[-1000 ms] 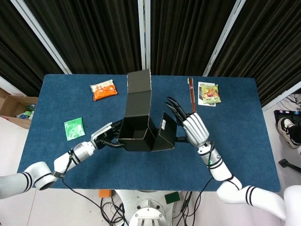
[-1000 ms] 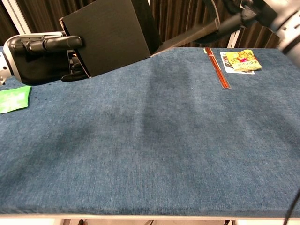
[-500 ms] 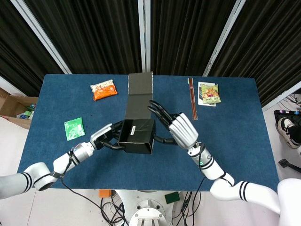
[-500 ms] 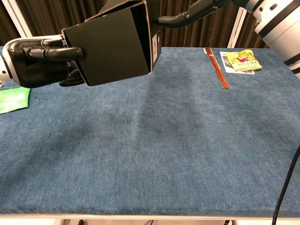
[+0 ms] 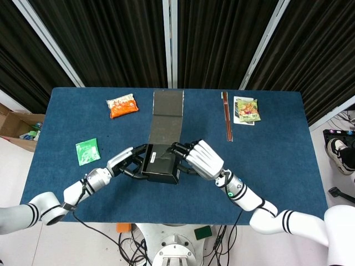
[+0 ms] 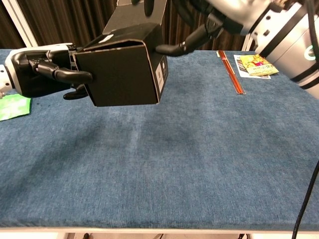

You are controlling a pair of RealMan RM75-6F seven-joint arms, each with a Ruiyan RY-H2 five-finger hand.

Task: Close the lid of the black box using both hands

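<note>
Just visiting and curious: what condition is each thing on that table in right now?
black box: held off the table, side flap folded down, long lid still up
left hand: grips the box's side
right hand: fingers above the box top, thumb at its right side
orange packet: lying flat
green packet: lying flat

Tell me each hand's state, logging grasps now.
Left hand: holding the black box by its side.
Right hand: fingers above the box top, thumb at its right side.
</note>
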